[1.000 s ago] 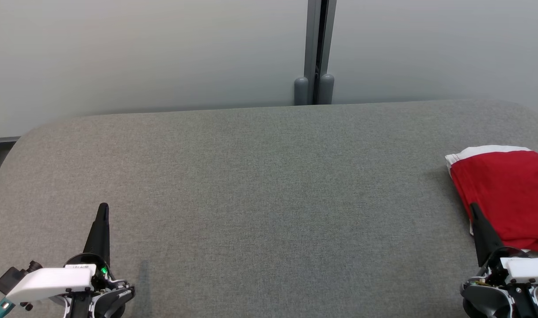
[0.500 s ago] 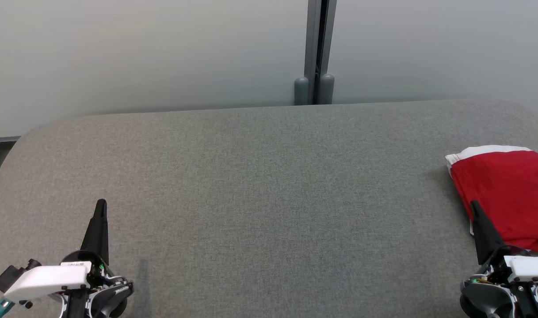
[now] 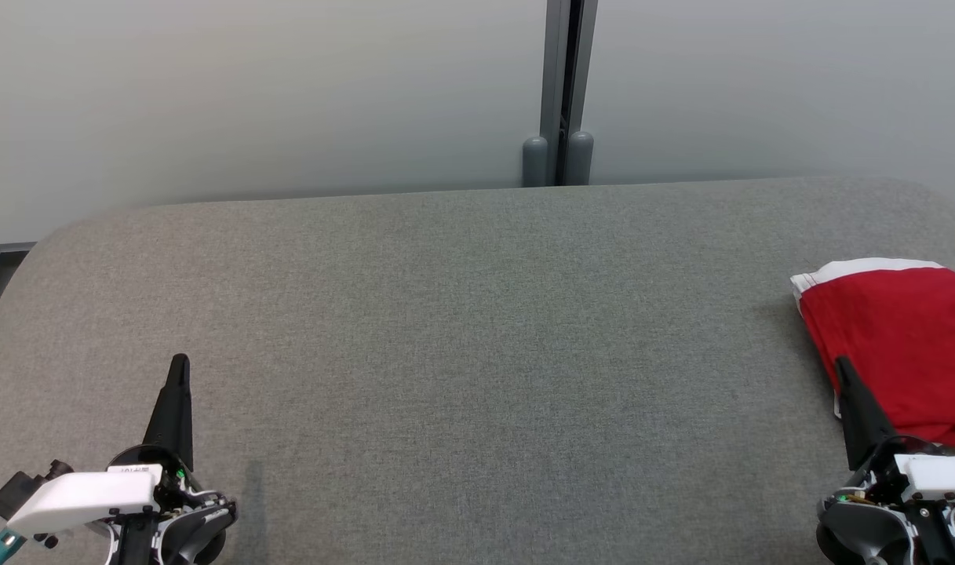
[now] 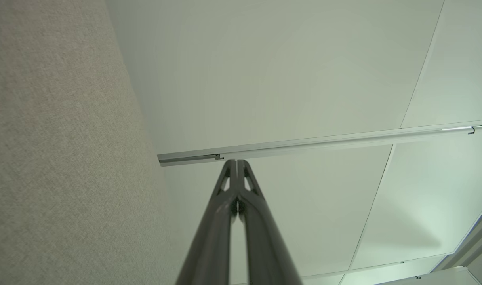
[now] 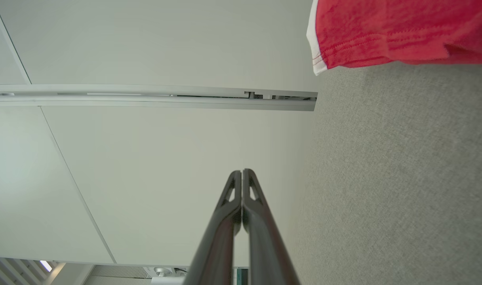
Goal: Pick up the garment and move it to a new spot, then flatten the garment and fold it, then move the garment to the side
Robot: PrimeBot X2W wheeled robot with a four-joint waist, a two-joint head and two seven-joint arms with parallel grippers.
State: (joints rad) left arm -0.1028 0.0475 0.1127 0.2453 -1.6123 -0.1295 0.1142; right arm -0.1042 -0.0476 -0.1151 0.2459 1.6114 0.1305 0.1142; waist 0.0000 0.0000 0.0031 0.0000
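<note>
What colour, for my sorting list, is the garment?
The garment is red with white edge trim, clearest in the right wrist view.

Head overhead — wrists low along table (image 3: 477, 314)

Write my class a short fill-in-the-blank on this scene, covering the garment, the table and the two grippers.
1. The garment is mainly ___ in colour.
2. A ___ band runs along its far edge.
3. It lies at the robot's ___ end of the grey table.
4. On the left gripper and the right gripper, the jaws are both ___.

Missing words: red; white; right; shut.
</note>
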